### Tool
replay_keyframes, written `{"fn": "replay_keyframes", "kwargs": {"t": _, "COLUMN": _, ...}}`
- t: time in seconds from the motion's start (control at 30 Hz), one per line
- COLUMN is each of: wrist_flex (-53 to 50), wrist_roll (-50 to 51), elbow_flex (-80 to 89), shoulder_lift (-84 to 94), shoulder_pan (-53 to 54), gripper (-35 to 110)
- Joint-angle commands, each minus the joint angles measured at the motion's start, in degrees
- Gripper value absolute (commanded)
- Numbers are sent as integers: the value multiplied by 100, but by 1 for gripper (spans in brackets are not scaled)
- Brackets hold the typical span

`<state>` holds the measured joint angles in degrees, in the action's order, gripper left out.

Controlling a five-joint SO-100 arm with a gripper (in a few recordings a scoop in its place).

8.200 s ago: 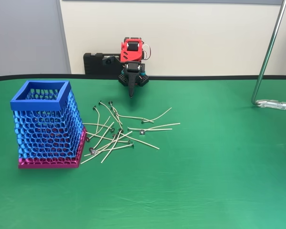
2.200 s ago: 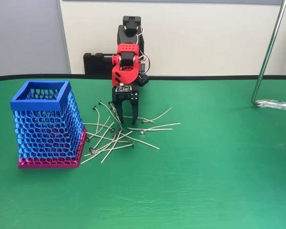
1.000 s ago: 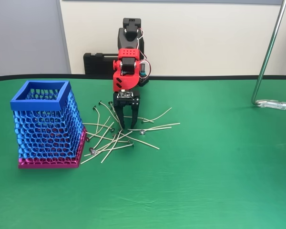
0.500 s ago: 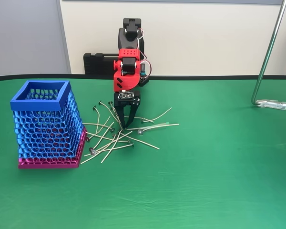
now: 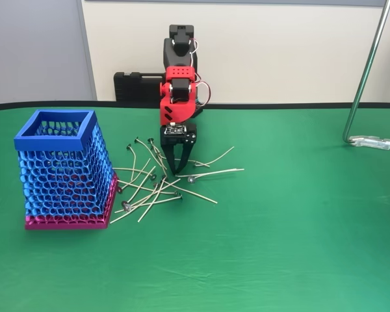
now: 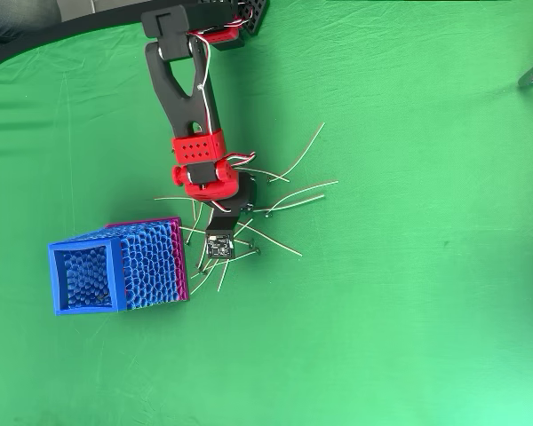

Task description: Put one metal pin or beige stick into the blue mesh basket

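Note:
The blue mesh basket [image 5: 64, 170] stands upright on its magenta base at the left of the green table; in the overhead view the basket [image 6: 115, 264] sits left of the arm. Several beige sticks [image 5: 149, 188] with small metal discs lie in a loose pile just right of it. My gripper [image 5: 176, 171] points straight down into the pile's back edge. Its fingers are drawn together at the tips around the left end of one beige stick [image 5: 211, 172] that runs off to the right. From above, the wrist [image 6: 245, 199] hides the fingertips, and sticks [image 6: 293, 191] fan out to its right.
A slanted metal pole [image 5: 365, 68] with a clamp foot [image 5: 376, 142] stands at the back right. A black case [image 5: 131, 86] sits behind the table's far edge beside the arm's base. Open green cloth spreads across the front and right.
The arm reached forward from its folded pose and lowered its open gripper onto the pile. Over the last second the fingers closed, and the long stick on the right shifted slightly.

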<state>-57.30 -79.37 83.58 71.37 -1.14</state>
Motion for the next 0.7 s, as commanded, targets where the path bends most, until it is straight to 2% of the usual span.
{"fn": "replay_keyframes", "kwargs": {"t": 0.0, "wrist_flex": -18, "wrist_roll": 211, "elbow_flex": 79, "shoulder_lift": 659, "shoulder_pan": -132, "gripper": 1}}
{"fn": "replay_keyframes", "kwargs": {"t": 0.3, "wrist_flex": -536, "wrist_roll": 668, "elbow_flex": 387, "shoulder_lift": 2188, "shoulder_pan": -281, "gripper": 1}}
{"fn": "replay_keyframes", "kwargs": {"t": 0.67, "wrist_flex": -870, "wrist_roll": 2347, "elbow_flex": 993, "shoulder_lift": 4438, "shoulder_pan": -88, "gripper": 1}}
